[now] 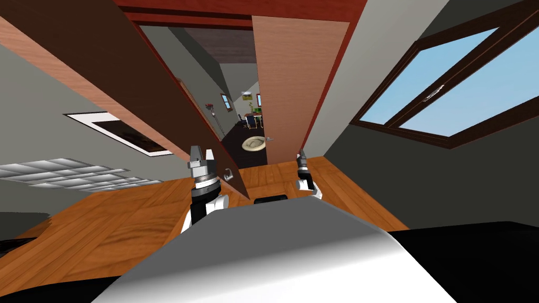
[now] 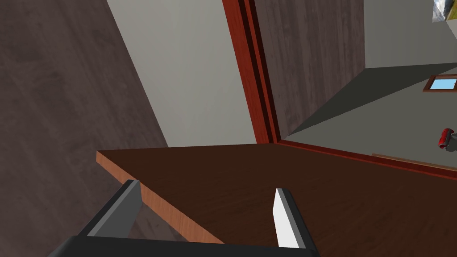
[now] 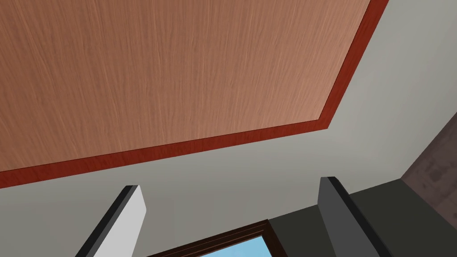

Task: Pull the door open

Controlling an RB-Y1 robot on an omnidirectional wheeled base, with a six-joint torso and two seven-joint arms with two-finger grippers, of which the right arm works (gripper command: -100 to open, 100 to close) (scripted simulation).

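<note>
The brown door leaf point(image 1: 158, 89) stands swung well open towards me, hinged on the red frame point(image 1: 242, 10). Its small grey handle point(image 1: 228, 173) sits low on its free edge, just right of my left gripper point(image 1: 202, 155). In the left wrist view the left gripper point(image 2: 207, 209) is open, and the door's light free edge point(image 2: 151, 198) runs between its fingers without either one touching it. A second, lighter leaf point(image 1: 295, 79) fills the right half of the doorway, with its own handle point(image 1: 270, 138). My right gripper point(image 1: 301, 156) hangs open near that leaf's foot, with nothing between its fingers point(image 3: 129, 214).
Through the gap lies a hallway with a round beige thing point(image 1: 254, 143) on a dark floor, and a table with chairs point(image 1: 253, 120) farther back. A large window point(image 1: 452, 79) is on the right wall. Wooden floor point(image 1: 105, 221) spreads to my left.
</note>
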